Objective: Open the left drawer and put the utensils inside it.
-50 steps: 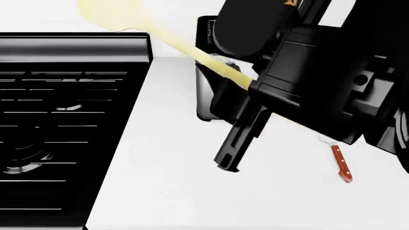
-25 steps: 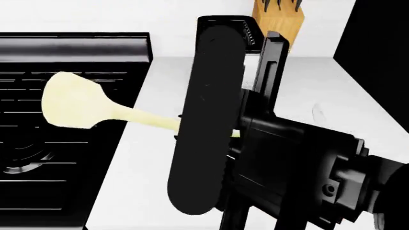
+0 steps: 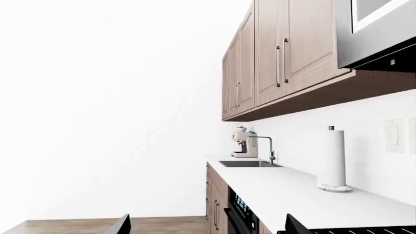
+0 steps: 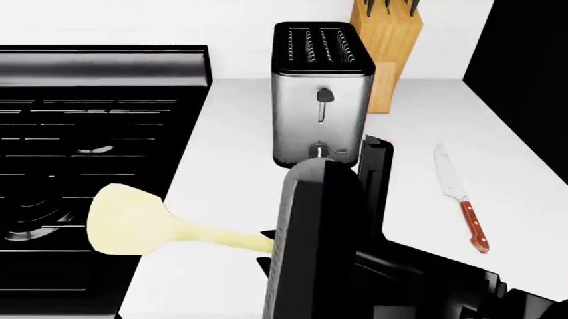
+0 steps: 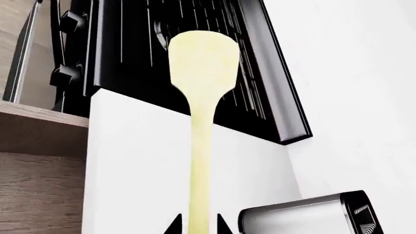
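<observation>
Spatula [image 4: 133, 224] clamped in the right gripper [image 5: 195, 226] over white counter [image 4: 231, 133] beside black stove [image 4: 80, 166]; left gripper's state unclear

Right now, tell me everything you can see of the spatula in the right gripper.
The spatula is pale yellow, smooth and matte, plastic or silicone by its look, with a broad rounded blade and a long thin handle. It is held off the counter, the right gripper closed on the lower handle, one finger on each side. In the head view it lies roughly level, its blade out over the black stove's edge, its handle running back into the gripper. Nothing else touches it. The handle's end is hidden.
</observation>
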Tool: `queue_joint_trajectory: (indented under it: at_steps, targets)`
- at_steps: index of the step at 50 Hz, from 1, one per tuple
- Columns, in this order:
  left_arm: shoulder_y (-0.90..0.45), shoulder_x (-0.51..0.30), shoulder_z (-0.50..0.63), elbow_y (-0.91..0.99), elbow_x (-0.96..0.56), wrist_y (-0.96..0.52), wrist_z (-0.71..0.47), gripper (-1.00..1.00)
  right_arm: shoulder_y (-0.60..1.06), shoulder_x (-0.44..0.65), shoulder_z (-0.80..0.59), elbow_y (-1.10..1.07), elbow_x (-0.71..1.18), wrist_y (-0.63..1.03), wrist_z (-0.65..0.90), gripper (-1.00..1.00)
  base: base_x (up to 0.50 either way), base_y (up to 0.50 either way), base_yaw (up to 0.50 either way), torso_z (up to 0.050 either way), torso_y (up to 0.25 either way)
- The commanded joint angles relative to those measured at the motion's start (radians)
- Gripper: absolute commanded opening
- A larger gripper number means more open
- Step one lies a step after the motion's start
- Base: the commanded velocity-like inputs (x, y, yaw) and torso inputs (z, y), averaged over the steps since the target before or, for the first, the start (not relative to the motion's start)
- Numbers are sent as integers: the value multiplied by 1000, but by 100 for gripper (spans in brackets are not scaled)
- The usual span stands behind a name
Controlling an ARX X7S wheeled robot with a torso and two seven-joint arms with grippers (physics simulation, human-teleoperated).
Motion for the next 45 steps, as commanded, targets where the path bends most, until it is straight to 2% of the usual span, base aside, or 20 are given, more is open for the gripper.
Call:
queue_joint_trajectory:
  at_steps: [1, 13, 20, 26, 34, 45]
  targets:
    - [0, 0, 3, 0, 3, 1, 1, 100, -18, 12, -12, -49, 41, -7, 44, -100, 0, 0, 0, 0, 0]
    - [0, 0, -13, 0, -9, -5, 4, 100, -34, -1, -18, -109, 106, -4, 120, -100, 0, 0, 0, 0, 0]
    - [0, 1, -20, 0, -16, -6, 5, 100, -226, -82, 196, -111, 323, 151, 331, -100, 0, 0, 0, 0, 0]
    - [0, -1, -33, 0, -27, -11, 7, 100, -309, -122, 253, -110, 441, 188, 459, -100, 0, 0, 0, 0, 0]
    - [0, 1, -29, 0, -23, -9, 6, 100, -473, -203, 332, -111, 621, 233, 710, -100, 0, 0, 0, 0, 0]
    - [0, 4, -21, 0, -12, -5, 11, 100, -707, -235, 406, -109, 730, 320, 941, -100, 0, 0, 0, 0, 0]
